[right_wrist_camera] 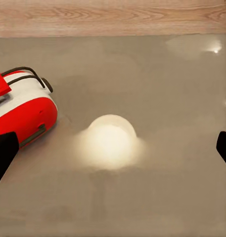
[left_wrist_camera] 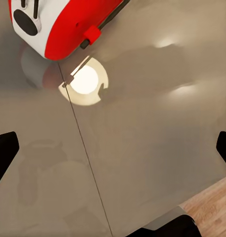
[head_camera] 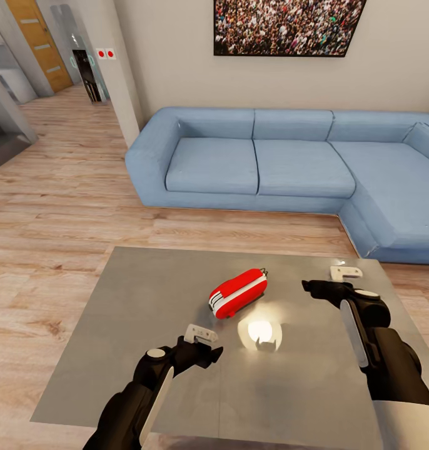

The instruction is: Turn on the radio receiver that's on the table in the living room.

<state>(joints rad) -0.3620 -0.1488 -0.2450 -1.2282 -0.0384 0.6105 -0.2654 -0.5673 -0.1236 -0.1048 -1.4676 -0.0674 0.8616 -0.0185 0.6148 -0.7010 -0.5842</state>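
Hovering wide-open and empty over the table (head_camera: pixel 146 294), left gripper (head_camera: pixel 202 340) and right gripper (head_camera: pixel 339 278) flanking the radio receiver (head_camera: pixel 238 292) lying mid-table (likely best pressing gently, avoiding sliding it).

A long blue sofa (head_camera: pixel 289 169) is standing far against the wall, a crowd picture (head_camera: pixel 286 26) is hanging above it, and a wooden door (head_camera: pixel 40 40) is showing far left.
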